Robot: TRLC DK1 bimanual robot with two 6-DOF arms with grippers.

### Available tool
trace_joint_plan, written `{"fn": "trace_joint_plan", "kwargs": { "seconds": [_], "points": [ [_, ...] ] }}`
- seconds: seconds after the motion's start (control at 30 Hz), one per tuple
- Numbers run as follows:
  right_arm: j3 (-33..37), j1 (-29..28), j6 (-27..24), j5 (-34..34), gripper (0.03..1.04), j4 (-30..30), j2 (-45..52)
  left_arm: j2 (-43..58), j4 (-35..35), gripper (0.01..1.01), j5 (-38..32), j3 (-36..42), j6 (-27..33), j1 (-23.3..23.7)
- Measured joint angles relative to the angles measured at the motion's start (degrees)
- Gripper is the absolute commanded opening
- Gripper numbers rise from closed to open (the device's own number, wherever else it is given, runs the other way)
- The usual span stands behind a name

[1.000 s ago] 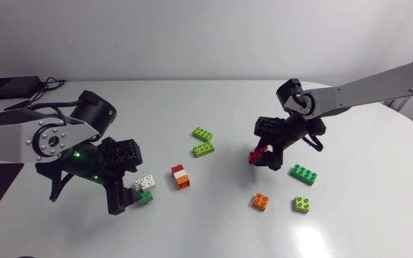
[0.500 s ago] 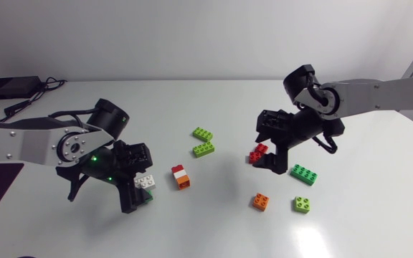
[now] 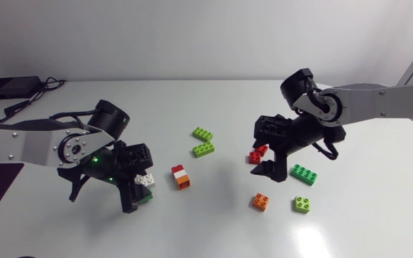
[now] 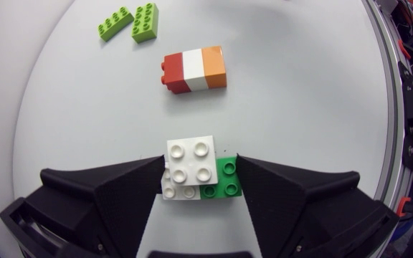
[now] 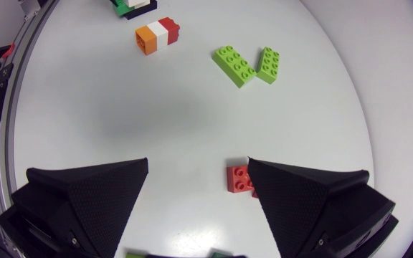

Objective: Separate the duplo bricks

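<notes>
Duplo stack [image 4: 191, 166], white on green, pinched between the left gripper [image 4: 199, 162] fingers.
Right gripper [image 5: 198, 166] gapes wide, red brick [image 5: 238, 179] beside one finger; red-white-orange stack [image 4: 196, 69] lies nearby.

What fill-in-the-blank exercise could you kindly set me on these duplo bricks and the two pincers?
The left pincer is shut on a white-and-____ brick pair.
The three-colour stack has a ____ middle layer.
The right pincer is ____, a red brick beside one finger.
Missing: green; white; open.
</notes>
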Motion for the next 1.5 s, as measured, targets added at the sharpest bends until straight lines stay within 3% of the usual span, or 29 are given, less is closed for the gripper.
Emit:
{"fn": "trace_joint_plan", "kwargs": {
  "seconds": [0.2, 0.23, 0.27, 0.8, 1.17, 1.5],
  "points": [
    [-0.7, 0.9, 0.8, 0.0, 1.00, 0.0, -1.3, 0.0, 0.2, 0.531, 0.0, 0.0, 0.0, 0.0],
    [-0.7, 1.1, 0.8, 0.0, 1.00, 0.0, -1.4, 0.0, 0.2, 0.416, 0.0, 0.0, 0.0, 0.0],
    [-0.7, 1.3, 0.9, 0.0, 1.00, 0.0, -1.7, 0.0, 0.1, 0.379, 0.0, 0.0, 0.0, 0.0],
    [-4.8, 6.7, 6.7, 0.0, 1.00, 1.3, -9.2, -0.7, 1.4, 0.336, 0.3, 0.0, -4.4, 0.0],
    [-8.3, 9.2, 15.0, 1.0, 1.00, 9.9, -12.9, -1.6, 1.4, 0.331, 1.8, 3.1, -16.1, 0.0],
    [-8.6, 16.2, 25.3, 8.7, 0.97, 17.2, -13.9, -2.5, 1.4, 0.331, 6.9, 11.9, -31.1, 0.1]
  ]
}}
